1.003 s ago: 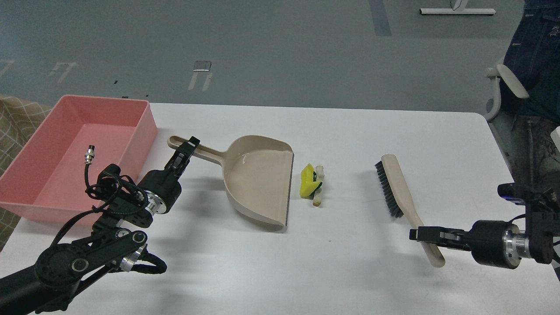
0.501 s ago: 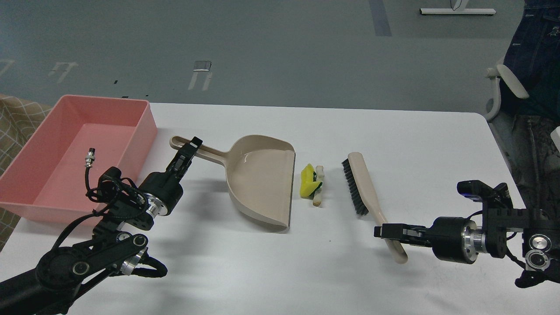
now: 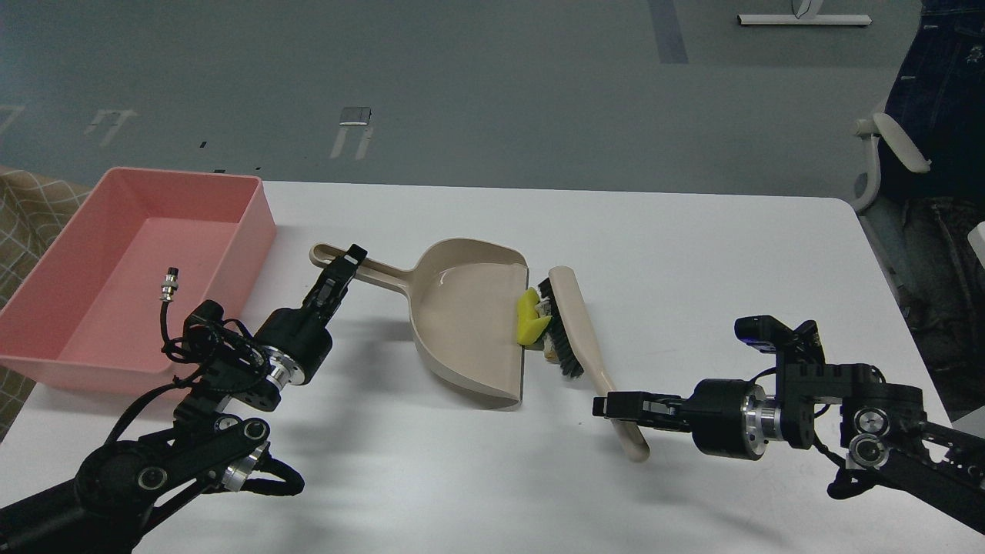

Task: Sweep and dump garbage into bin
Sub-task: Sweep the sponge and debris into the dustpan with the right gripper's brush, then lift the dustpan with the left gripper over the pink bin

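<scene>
The beige dustpan (image 3: 465, 323) lies on the white table (image 3: 692, 254), mouth facing right. My left gripper (image 3: 344, 267) is shut on its handle. My right gripper (image 3: 616, 405) is shut on the handle of a beige brush (image 3: 581, 331) with black bristles. The bristles press the garbage against the dustpan's lip: the yellow scrap (image 3: 528, 319) is at the mouth, and the pale bread wedge (image 3: 549, 351) shows only partly between bristles and lip. The salmon-pink bin (image 3: 115, 277) stands at the far left, left of the dustpan handle.
A chair (image 3: 885, 154) and a person in dark clothes stand past the table's right edge. A beige checked cloth (image 3: 23, 208) lies left of the bin. The table's far edge runs behind the dustpan.
My right gripper moved the brush left, pushing both scraps to the dustpan's lip. My left gripper shifted the dustpan slightly right.
</scene>
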`<state>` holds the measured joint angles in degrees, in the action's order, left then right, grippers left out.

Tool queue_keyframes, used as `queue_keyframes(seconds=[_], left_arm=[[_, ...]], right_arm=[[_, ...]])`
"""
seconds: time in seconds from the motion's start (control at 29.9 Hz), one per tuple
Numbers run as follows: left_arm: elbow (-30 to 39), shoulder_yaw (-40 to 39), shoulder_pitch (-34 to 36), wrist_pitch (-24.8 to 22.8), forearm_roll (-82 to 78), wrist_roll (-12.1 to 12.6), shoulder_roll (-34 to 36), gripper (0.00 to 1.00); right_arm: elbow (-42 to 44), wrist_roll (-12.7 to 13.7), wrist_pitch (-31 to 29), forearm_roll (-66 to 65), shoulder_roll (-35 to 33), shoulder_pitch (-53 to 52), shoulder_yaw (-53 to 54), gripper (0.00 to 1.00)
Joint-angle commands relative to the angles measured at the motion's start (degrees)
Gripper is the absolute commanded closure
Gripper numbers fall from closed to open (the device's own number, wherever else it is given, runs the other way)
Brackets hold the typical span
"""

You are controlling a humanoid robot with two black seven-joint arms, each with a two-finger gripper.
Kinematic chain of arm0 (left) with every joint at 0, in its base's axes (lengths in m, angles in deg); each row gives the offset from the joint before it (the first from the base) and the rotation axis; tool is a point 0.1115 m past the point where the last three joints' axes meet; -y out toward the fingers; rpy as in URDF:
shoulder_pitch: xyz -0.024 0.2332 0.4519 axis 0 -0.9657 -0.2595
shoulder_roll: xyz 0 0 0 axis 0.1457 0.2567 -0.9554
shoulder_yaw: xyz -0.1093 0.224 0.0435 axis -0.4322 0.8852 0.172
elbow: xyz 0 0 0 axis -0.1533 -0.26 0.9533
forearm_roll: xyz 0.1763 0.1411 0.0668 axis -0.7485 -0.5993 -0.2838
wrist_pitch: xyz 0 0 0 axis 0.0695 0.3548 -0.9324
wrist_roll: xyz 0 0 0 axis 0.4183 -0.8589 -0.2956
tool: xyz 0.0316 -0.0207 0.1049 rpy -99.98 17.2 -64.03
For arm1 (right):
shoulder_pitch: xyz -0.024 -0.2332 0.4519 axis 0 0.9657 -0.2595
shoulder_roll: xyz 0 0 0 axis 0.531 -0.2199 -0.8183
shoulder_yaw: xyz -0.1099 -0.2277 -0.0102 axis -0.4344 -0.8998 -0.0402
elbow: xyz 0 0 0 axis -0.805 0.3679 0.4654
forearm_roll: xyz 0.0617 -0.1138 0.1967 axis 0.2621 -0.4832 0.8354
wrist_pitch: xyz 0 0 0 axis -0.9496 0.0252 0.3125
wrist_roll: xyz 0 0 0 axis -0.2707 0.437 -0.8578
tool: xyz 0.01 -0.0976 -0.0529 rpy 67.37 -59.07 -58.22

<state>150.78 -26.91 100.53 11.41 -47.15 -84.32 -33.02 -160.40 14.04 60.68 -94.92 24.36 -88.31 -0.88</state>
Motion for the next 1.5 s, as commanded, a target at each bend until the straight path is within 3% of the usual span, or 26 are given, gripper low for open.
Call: queue_keyframes(seconds=[0.0,0.3,0.53,1.07,1.27,1.47], left_arm=[[0.07,-0.02,-0.1,0.0,0.01,0.01,-0.05,1.0],[-0.02,0.15,-0.18,0.0,0.01,0.01,-0.13,1.0],[-0.02,-0.11,-0.18,0.0,0.09,0.01,-0.31,1.0],[-1.69,-5.03,-2.47,0.0,2.63,0.18,-2.77,1.0],[-1.69,-8.45,-2.3,0.0,9.23,0.18,-2.69,1.0],[-0.9,-14.07,-1.94,0.0,13.53,0.8,-1.9,1.0]], right_arm=[[0.61,0.42,0.06,0.0,3.85,-0.81,0.02,1.0],[0.7,1.3,0.06,0.08,10.36,-2.92,0.02,1.0],[-0.18,1.65,0.06,0.52,10.1,-4.33,0.46,1.0],[-0.71,1.65,-0.3,3.93,-4.65,-3.28,20.05,1.0],[-0.18,0.95,0.93,9.66,-12.83,0.14,21.38,1.0],[2.36,0.6,3.31,10.45,-14.33,3.84,21.38,1.0]])
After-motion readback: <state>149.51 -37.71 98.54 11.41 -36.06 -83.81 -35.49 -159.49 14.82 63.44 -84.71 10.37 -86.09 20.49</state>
